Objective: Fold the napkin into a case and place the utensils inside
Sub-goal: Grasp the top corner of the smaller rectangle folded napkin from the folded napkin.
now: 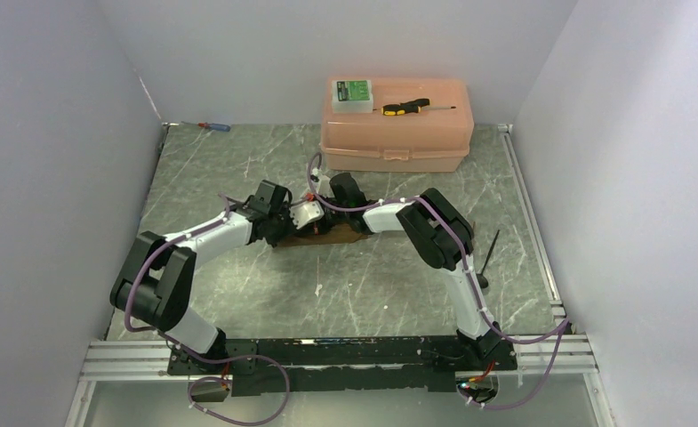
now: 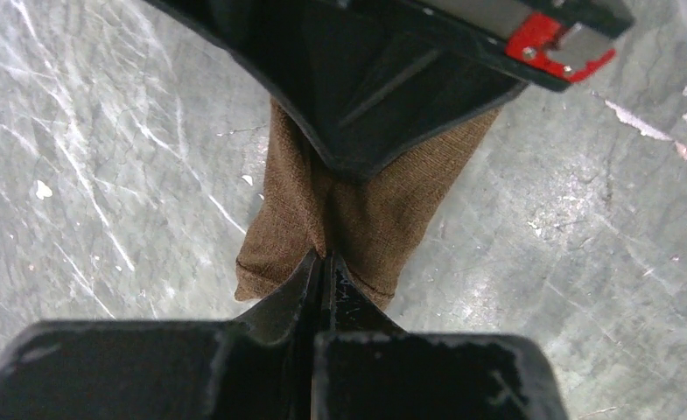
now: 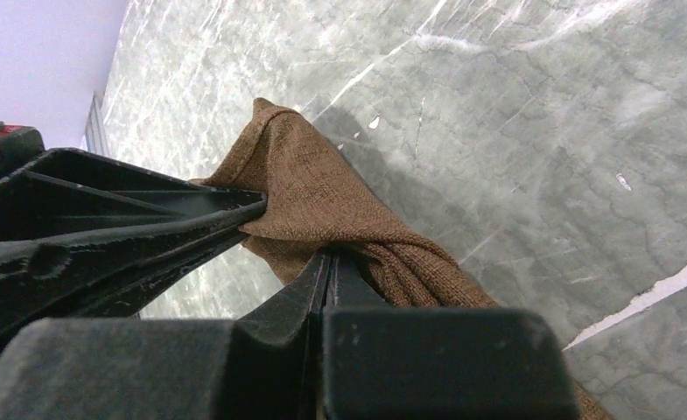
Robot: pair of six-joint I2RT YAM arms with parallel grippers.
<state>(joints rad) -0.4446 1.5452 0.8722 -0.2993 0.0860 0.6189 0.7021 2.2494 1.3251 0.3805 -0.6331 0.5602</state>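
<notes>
At the centre of the top view, the napkin (image 1: pixel 327 237) sits bunched on the bench (image 1: pixel 265 294). The left hand (image 2: pixel 325 260) and right hand (image 3: pixel 329 260) are each clamped on it, 2 pinches close together. It looks soft, light and limp, so it is best gripped at corners or hems.

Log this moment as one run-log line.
left claw: shut on dark-brown woven cloth napkin | right claw: shut on napkin | napkin: narrow strip on grey marbled table
</notes>
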